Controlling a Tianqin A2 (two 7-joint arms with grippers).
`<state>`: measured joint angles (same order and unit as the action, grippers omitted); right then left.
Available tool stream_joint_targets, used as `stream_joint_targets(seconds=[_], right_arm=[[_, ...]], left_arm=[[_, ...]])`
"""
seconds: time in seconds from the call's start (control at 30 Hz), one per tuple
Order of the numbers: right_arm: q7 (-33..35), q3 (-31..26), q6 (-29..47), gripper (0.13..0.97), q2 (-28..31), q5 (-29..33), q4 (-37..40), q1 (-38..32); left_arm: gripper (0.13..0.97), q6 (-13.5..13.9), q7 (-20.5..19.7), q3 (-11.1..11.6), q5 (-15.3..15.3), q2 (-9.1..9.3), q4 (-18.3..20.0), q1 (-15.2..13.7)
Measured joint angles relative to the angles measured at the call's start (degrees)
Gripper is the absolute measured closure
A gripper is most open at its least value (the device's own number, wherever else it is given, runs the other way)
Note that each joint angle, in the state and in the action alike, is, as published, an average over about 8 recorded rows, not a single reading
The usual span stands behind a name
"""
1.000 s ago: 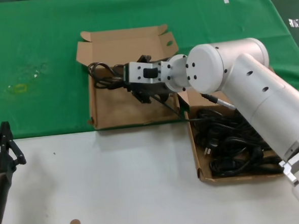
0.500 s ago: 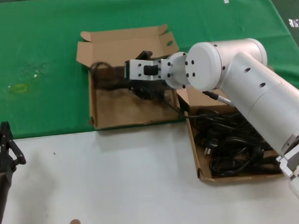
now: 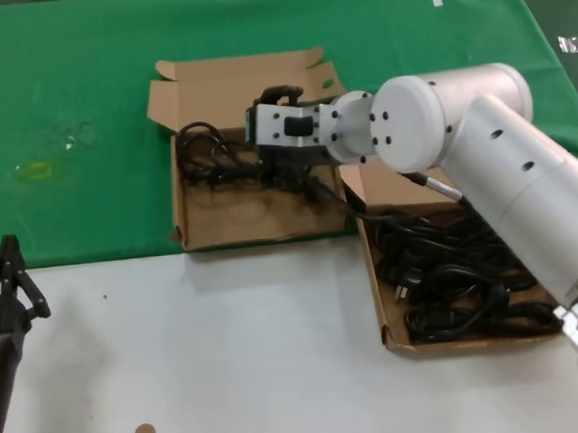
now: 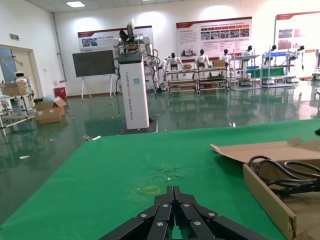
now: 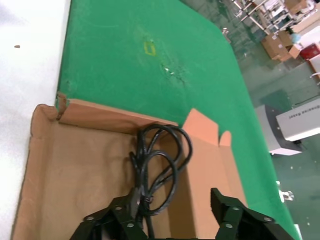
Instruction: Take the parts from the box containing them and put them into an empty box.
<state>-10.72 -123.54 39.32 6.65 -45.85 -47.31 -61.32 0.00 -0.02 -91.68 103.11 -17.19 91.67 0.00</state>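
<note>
My right gripper (image 3: 280, 171) hangs open over the left cardboard box (image 3: 232, 223) on the green cloth. In the right wrist view its fingers (image 5: 121, 212) stand wide apart around nothing (image 5: 170, 206). One coiled black power cord (image 3: 209, 153) lies loose on this box's floor, close beside one finger (image 5: 159, 161). A black cord (image 3: 345, 205) trails from under the gripper over the box wall into the right box (image 3: 382, 321). That box holds a heap of several black cords (image 3: 457, 283). My left gripper (image 3: 7, 290) is parked at the near left, shut (image 4: 173, 192).
The left box's lid and flaps (image 3: 237, 82) stand open at the far side. My big white right arm (image 3: 482, 156) crosses above the right box. The left wrist view shows the left box's near wall (image 4: 266, 196) and the coiled cord (image 4: 280, 172).
The cord bundle has come to rest on the left box's floor. My right gripper has shifted slightly right and toward the box's far side. The left arm has not moved.
</note>
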Motion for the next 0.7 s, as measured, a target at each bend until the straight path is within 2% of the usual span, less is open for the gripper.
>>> stream_joint_targets(seconds=[0.1, 0.23, 0.5, 0.7], right_arm=[[-1.1, 0.3, 1.2, 0.574, 1.1, 0.7, -3.3, 0.9], [-2.6, 0.8, 2.7, 0.574, 2.5, 1.7, -7.7, 2.4], [-3.6, 1.3, 3.7, 0.362, 3.3, 2.1, -10.7, 3.6], [-3.1, 2.4, 2.2, 0.270, 3.6, 0.0, -11.9, 5.6]], left_arm=[[0.945, 0.0, 0.0, 0.0, 0.0, 0.00, 0.0, 0.0], [0.945, 0.0, 0.0, 0.0, 0.0, 0.00, 0.0, 0.0], [0.938, 0.0, 0.0, 0.0, 0.0, 0.00, 0.0, 0.0], [0.915, 0.0, 0.0, 0.0, 0.0, 0.00, 0.0, 0.0]])
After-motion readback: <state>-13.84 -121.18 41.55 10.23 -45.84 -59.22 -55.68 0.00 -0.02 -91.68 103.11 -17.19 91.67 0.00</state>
